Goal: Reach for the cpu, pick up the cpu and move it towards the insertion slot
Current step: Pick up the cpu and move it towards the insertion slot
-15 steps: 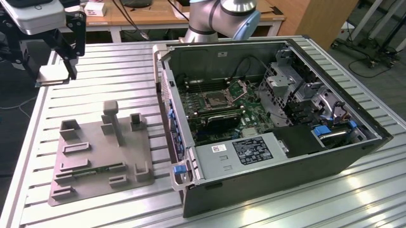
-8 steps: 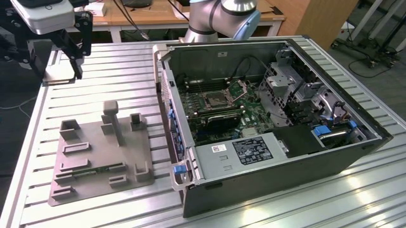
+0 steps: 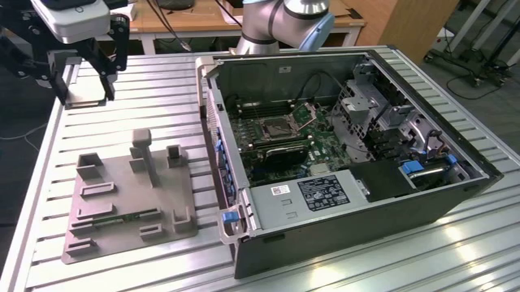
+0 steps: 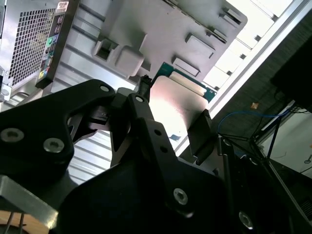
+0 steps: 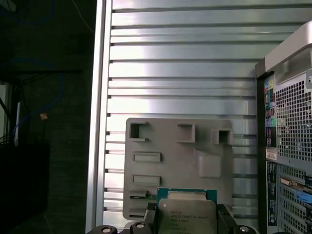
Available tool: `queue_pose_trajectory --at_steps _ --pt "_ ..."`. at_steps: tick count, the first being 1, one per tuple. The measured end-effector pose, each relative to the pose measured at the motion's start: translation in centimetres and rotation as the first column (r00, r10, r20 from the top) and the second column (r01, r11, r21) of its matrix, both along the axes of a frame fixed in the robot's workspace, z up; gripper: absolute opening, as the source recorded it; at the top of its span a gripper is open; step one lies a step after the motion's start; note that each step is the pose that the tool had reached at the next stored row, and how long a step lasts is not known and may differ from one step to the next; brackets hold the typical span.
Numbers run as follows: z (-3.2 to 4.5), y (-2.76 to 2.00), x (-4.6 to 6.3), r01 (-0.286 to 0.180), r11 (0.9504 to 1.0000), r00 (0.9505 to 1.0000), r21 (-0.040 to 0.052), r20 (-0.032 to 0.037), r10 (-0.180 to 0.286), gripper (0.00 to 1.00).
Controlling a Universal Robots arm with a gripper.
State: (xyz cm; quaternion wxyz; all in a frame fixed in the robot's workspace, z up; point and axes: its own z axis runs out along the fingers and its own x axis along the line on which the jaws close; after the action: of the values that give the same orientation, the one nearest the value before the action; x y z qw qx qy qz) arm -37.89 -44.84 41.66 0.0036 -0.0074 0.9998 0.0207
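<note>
Over the table [image 3: 146, 91], the cpu [image 5: 187, 217] is clamped by the gripper [image 3: 85, 97].
The insertion slot [image 3: 273, 128] is enclosed by case walls [image 3: 268, 76].

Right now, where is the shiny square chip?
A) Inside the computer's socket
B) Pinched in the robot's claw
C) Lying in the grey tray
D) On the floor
B: in the first wrist view the claw grips the cpu by two opposite edges, lifted clear of the grey tray.
</note>
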Motion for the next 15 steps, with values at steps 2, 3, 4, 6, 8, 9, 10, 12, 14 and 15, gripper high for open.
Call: queue_pose_trajectory --at_steps 2,3,4,6,8,9,10,12,14,15 --pt "0.00 0.00 0.3 0.000 1.0000 1.0000 0.0000 0.0000 0.000 0.55" --pt "-0.01 0.00 0.4 0.000 1.0000 1.0000 0.0000 0.0000 0.000 0.55" --pt "-0.01 0.00 0.5 0.000 1.0000 1.0000 0.0000 0.0000 0.000 0.55" --pt "-0.02 0.00 0.8 0.000 1.0000 1.0000 0.0000 0.0000 0.000 0.55" --pt "-0.03 0.00 1.0 0.000 1.0000 1.0000 0.0001 0.0000 0.000 0.55" --pt "-0.03 0.00 1.1 0.000 1.0000 1.0000 0.0000 0.0000 0.000 0.55" --pt "-0.03 0.00 1.3 0.000 1.0000 1.0000 0.0000 0.0000 0.000 0.55" --pt "-0.03 0.00 1.5 0.000 1.0000 1.0000 0.0000 0.0000 0.000 0.55" --pt "-0.04 0.00 1.8 0.000 1.0000 1.0000 0.0000 0.0000 0.000 0.55" --pt "-0.04 0.00 1.9 0.000 1.0000 1.0000 0.0000 0.0000 0.000 0.55"
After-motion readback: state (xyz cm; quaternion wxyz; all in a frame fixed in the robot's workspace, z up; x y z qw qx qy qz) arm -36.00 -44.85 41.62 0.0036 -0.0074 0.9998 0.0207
